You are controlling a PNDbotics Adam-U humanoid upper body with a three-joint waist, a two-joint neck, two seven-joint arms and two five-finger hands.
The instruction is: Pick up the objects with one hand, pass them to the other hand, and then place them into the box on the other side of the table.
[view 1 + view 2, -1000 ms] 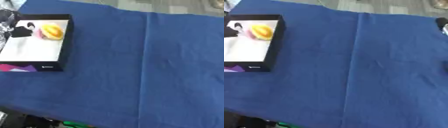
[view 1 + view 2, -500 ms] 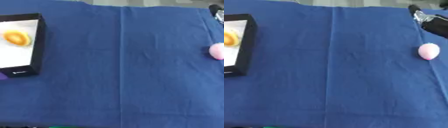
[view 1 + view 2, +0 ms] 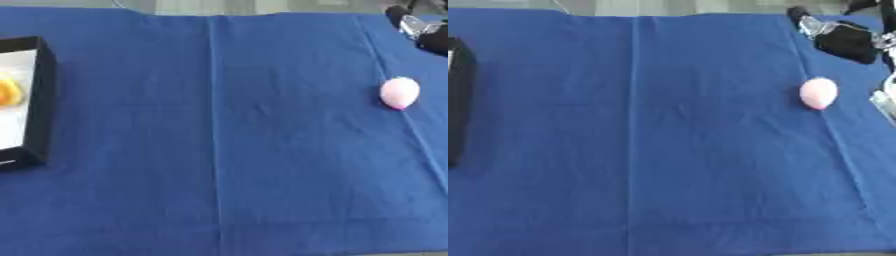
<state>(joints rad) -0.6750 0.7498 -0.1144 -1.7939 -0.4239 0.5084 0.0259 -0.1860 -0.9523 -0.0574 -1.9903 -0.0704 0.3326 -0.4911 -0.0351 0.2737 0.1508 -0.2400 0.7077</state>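
Just a pale pink egg-shaped object (image 3: 400, 92).

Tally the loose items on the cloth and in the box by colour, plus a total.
Pink, egg-shaped, on the blue cloth: 1
Yellow-orange, inside the black box: 1
Total: 2
The right hand is at the upper right; its fingers can't be made out.

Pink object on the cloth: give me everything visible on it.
The pink object is small, egg-shaped, smooth and pale pink, with its narrower end towards the near edge. It lies alone on the blue cloth at the robot's right side, far across from the black box. Nothing touches it but the cloth; the right hand is beyond it, apart from it.
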